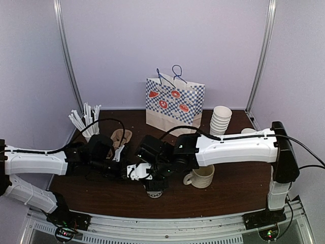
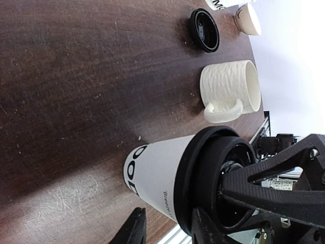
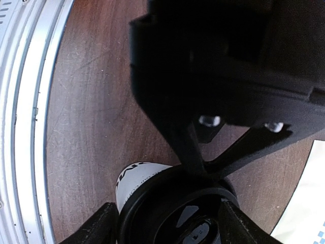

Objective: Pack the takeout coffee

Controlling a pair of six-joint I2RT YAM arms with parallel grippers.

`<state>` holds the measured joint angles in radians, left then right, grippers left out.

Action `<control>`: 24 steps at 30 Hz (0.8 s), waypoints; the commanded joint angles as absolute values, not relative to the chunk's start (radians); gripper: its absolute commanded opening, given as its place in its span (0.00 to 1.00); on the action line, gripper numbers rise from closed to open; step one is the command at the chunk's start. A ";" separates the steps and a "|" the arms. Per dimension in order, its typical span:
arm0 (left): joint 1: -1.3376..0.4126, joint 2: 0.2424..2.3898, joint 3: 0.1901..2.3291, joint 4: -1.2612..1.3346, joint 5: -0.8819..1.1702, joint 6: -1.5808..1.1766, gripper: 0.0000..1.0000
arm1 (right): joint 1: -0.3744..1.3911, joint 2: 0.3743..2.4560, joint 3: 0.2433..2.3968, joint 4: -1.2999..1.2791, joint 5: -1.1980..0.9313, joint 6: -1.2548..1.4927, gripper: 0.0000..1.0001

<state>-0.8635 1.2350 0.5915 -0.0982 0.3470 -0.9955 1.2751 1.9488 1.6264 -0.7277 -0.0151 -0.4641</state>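
Observation:
A takeout coffee cup, white with black lettering and a black lid, stands near the front of the table. My right gripper is over it from above. In the right wrist view its fingers sit on both sides of the lid, not yet closed on it, above the cup's white wall. My left gripper is partly closed beside the cup. In the left wrist view the cup is just past the fingertips. A second lettered cup shows only at the top edge, its lid hidden.
A loose black lid lies on the table. A white ceramic mug stands right of the cup. A stack of lidless paper cups, a checked paper bag and straws are at the back.

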 commanded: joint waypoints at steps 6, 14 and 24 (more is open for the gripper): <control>-0.886 1.212 0.658 -0.260 0.264 -0.859 0.36 | 1.259 1.936 1.601 -0.894 -0.009 -0.475 0.70; -0.904 1.179 0.731 -0.239 0.283 -0.822 0.38 | 1.260 1.805 1.594 -0.926 -0.090 -0.510 0.70; -0.905 1.180 0.741 -0.257 0.270 -0.805 0.38 | 1.258 1.818 1.572 -0.897 -0.080 -0.512 0.70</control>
